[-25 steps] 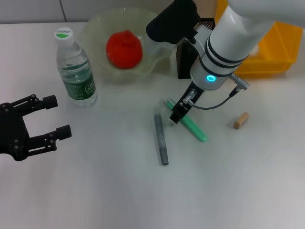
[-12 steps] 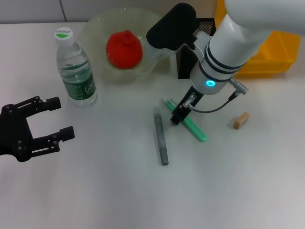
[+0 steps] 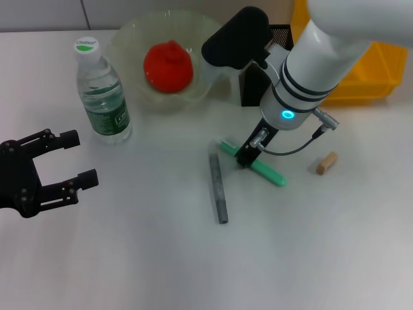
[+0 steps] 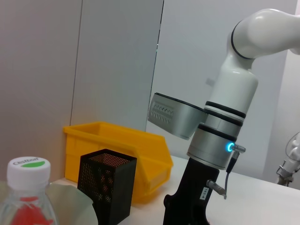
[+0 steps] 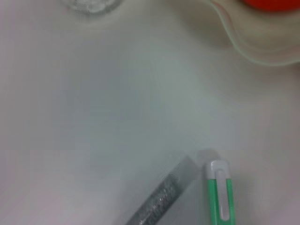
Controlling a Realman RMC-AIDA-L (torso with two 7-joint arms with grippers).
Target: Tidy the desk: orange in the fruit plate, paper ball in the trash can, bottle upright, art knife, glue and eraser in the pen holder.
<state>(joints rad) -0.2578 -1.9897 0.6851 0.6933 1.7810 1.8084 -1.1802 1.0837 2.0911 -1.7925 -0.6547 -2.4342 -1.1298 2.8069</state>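
Note:
The green art knife [image 3: 258,166] lies on the desk, and my right gripper [image 3: 247,155] is down on its middle, closing on it. Its end shows in the right wrist view [image 5: 218,190], beside the grey glue stick [image 5: 161,202]. That glue stick [image 3: 219,188] lies just left of the knife. The tan eraser [image 3: 326,162] is to the right. The orange [image 3: 168,65] sits in the fruit plate [image 3: 129,35]. The bottle [image 3: 102,93] stands upright. Behind my right arm are the pen holder [image 3: 250,85] and the yellow trash can [image 3: 368,74]. The paper ball is out of view. My left gripper [image 3: 72,160] hovers open at the left.
The left wrist view shows the bottle cap [image 4: 28,167], the pen holder [image 4: 107,187] in front of the trash can [image 4: 119,140], and my right arm [image 4: 220,136]. The desk's nearest strip holds nothing.
The green knife has swung to a flatter angle under my right gripper, which shifted slightly right. My left gripper stayed in place.

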